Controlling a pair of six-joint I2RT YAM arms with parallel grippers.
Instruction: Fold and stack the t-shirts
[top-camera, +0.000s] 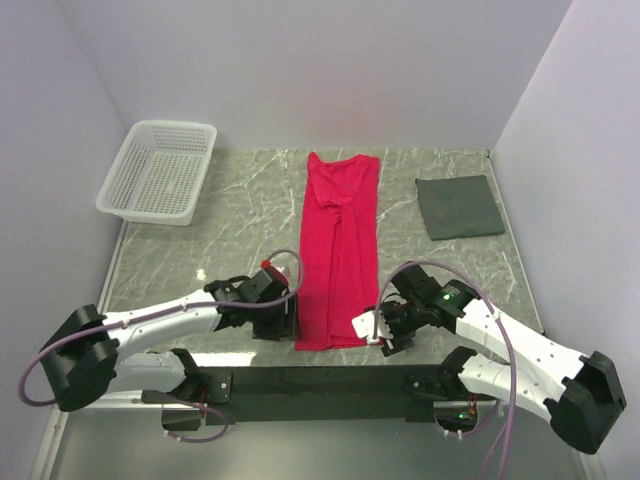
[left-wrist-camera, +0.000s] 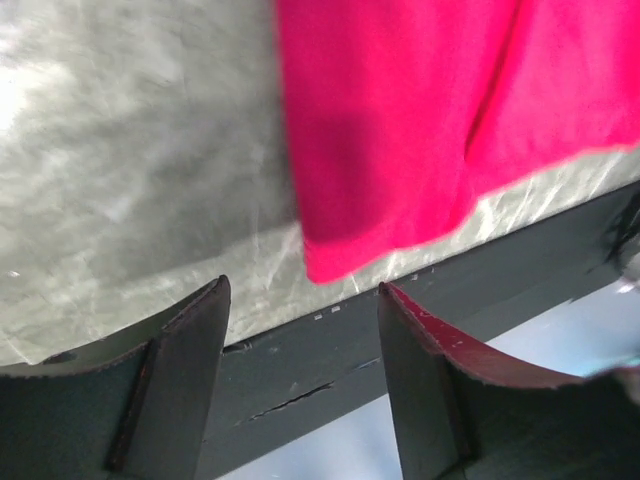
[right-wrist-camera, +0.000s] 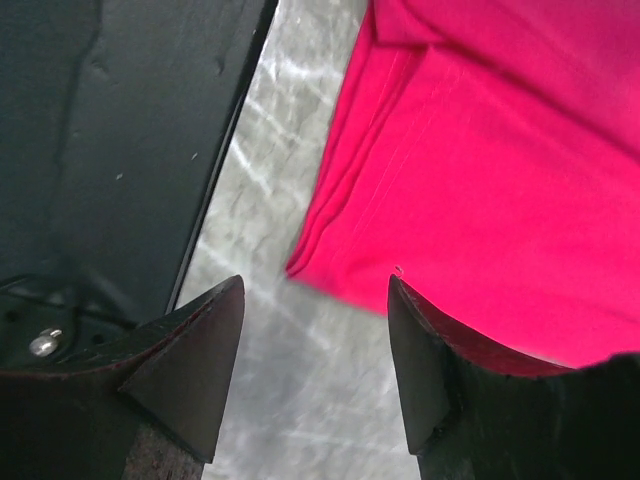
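On the grey marbled table (top-camera: 240, 210), the left gripper (left-wrist-camera: 303, 286) and right gripper (right-wrist-camera: 315, 281) are flanking the crimson t-shirt (top-camera: 340, 250) at its near hem, fingers spread and empty. The shirt is lying mid-table, folded lengthwise, with a white mesh basket (top-camera: 150, 208) far left and a dark folded cloth (top-camera: 459, 206) far right.

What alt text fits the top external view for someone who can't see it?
A crimson t-shirt, folded into a narrow strip, lies down the middle of a marble table; the left tool and right tool sit open at its near corners. A white mesh basket stands far left, a folded dark grey cloth far right.
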